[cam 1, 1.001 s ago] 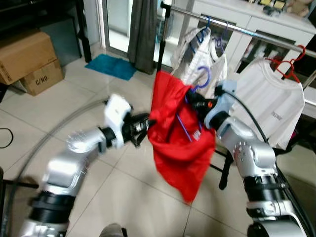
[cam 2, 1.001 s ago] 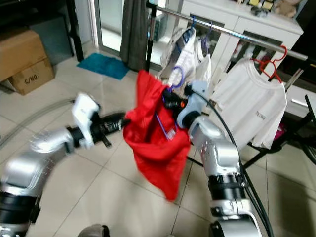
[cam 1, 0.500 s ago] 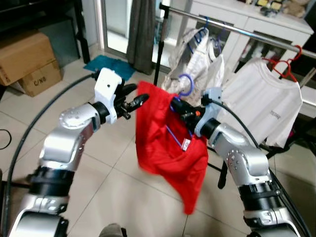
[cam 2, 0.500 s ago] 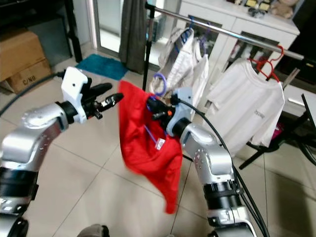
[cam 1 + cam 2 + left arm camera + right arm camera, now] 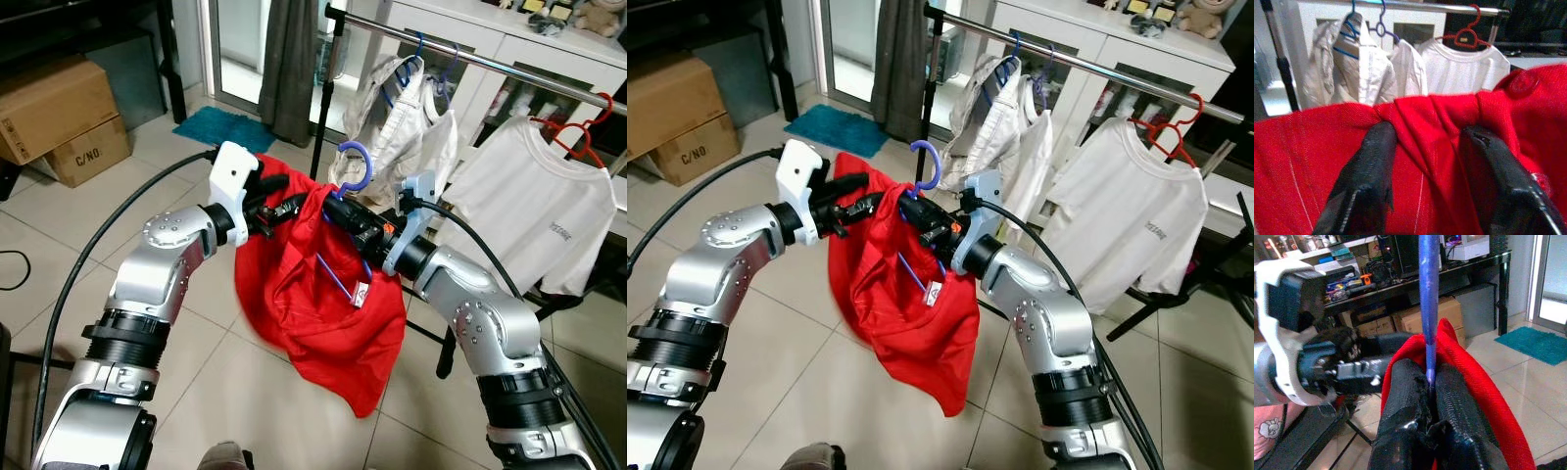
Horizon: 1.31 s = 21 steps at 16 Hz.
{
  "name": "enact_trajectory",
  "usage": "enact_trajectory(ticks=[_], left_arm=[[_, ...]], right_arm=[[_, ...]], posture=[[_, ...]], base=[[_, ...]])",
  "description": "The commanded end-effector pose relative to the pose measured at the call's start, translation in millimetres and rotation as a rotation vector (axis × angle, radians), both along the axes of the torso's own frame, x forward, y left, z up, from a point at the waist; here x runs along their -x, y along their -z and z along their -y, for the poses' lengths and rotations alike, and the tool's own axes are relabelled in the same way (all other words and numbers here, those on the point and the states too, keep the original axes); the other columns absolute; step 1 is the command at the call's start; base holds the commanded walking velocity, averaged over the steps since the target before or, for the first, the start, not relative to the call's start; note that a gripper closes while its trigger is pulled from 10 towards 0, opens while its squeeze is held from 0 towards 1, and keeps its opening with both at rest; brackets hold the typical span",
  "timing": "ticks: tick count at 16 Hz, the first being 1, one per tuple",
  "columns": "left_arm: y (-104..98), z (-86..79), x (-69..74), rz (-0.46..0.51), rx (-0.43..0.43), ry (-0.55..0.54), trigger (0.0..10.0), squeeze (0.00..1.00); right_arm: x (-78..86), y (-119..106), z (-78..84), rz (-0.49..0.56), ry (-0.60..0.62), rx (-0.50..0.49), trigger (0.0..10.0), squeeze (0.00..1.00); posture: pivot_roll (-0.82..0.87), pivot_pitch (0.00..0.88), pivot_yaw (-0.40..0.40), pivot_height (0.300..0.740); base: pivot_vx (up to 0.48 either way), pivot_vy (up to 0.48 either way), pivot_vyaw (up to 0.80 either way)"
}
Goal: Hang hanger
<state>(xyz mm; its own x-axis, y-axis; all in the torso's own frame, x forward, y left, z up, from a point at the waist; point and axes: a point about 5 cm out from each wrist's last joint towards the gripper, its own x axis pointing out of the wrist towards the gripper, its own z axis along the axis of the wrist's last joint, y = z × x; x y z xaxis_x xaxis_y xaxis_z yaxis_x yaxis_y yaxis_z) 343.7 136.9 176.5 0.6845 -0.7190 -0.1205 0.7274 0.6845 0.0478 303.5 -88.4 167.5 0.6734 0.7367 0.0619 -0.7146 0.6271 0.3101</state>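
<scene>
holding the blue hanger pinched in my right claw, red garment draped below, i should lift its hook over the rail. my left claw, fingers parted around a fold of red cloth, should steady it and prevent snagging.

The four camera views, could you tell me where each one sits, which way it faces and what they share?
Left eye, head: forward and down at both arms and the red garment.
Right eye, head: same scene; clothes rail behind.
Left wrist: along the left gripper, fingers apart around red cloth.
Right wrist: along the right gripper, shut on the purple hanger.
Shared: garment in all four.
</scene>
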Motion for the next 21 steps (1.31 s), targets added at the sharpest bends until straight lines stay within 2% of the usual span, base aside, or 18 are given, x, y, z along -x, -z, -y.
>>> enact_trajectory(ticks=[1,4,9,14,16,17,19,21], left_arm=[[-2.0,11.6,-1.2,0.000,-0.012,0.057,0.0,0.00],[3.6,13.5,-2.0,-0.036,-0.001,0.070,0.0,0.00],[4.1,14.1,-5.6,-0.039,0.033,0.059,0.0,0.00],[0.5,9.1,-7.7,-0.022,0.102,-0.012,0.0,0.00],[4.4,3.6,-5.8,-0.036,0.136,-0.076,0.0,0.00],[13.1,-3.2,-4.0,-0.062,0.166,-0.165,0.0,0.00],[21.0,-10.7,-3.7,-0.089,0.192,-0.258,0.0,0.00],[29.4,-14.7,-1.5,-0.137,0.202,-0.298,0.0,0.00]], right_arm=[[3.3,-8.5,-2.1,0.034,-0.035,-0.019,10.0,0.00],[4.7,-9.1,-3.9,0.034,-0.048,-0.021,10.0,0.00],[5.3,-10.9,-5.3,0.039,-0.060,-0.025,10.0,0.00],[2.1,-4.2,-2.0,0.004,-0.015,0.015,10.0,0.00],[-3.1,8.3,5.2,-0.060,0.064,0.086,10.0,0.00],[-4.2,21.6,11.3,-0.117,0.107,0.168,10.0,0.00],[-2.6,34.7,15.3,-0.172,0.122,0.247,10.0,0.00],[2.9,55.5,21.5,-0.253,0.120,0.384,10.0,0.00]], posture=[[0.02,0.000,-0.119,0.740],[0.02,0.000,-0.119,0.740],[0.02,0.000,-0.119,0.740],[0.02,0.000,-0.118,0.740],[0.02,0.000,-0.126,0.740],[0.02,0.000,-0.135,0.740],[0.02,0.000,-0.139,0.740],[0.02,0.015,-0.147,0.740]], base=[[0.000,0.000,0.00],[0.000,0.000,0.00],[0.000,0.000,0.00],[0.000,0.000,0.00],[0.000,0.000,0.00],[0.000,0.000,0.00],[0.000,0.000,0.00],[0.000,0.000,0.00]])
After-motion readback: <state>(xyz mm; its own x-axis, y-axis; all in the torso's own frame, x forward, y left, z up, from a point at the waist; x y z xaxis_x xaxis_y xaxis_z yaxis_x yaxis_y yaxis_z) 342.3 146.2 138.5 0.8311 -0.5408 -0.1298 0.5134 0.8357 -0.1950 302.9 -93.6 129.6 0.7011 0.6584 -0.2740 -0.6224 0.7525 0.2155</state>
